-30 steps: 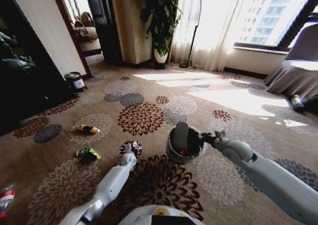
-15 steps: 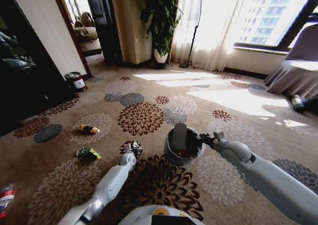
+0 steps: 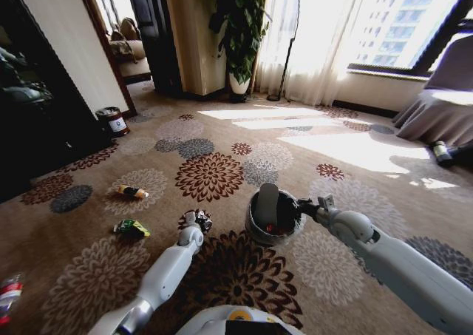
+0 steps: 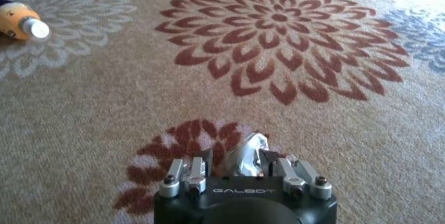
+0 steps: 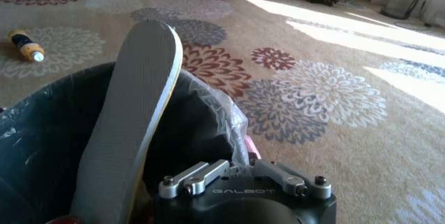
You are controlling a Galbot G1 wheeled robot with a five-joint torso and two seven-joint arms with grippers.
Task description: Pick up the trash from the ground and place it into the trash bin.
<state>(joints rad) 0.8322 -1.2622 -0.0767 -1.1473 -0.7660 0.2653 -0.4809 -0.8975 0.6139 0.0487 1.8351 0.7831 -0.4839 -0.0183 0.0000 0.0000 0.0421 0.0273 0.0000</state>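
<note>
My left gripper hangs low over the carpet, partly open around a crumpled silvery scrap of trash that sits between its fingers in the left wrist view. Just to its right, my right gripper is shut on the rim of the trash bin, which has a crinkled grey liner. A grey slipper sole sticks up out of the bin, with red litter at the bottom. On the carpet to the left lie an orange bottle, a green packet and a red-capped bottle.
A second dark bin with a white label stands by the dark cabinet at the far left. A potted plant and curtains are at the back, and a draped table at the right with a bottle beside it. Patterned carpet lies open between.
The right arm has kept the bin almost in place. The left gripper has stayed nearly still and is now opening around the scrap.
</note>
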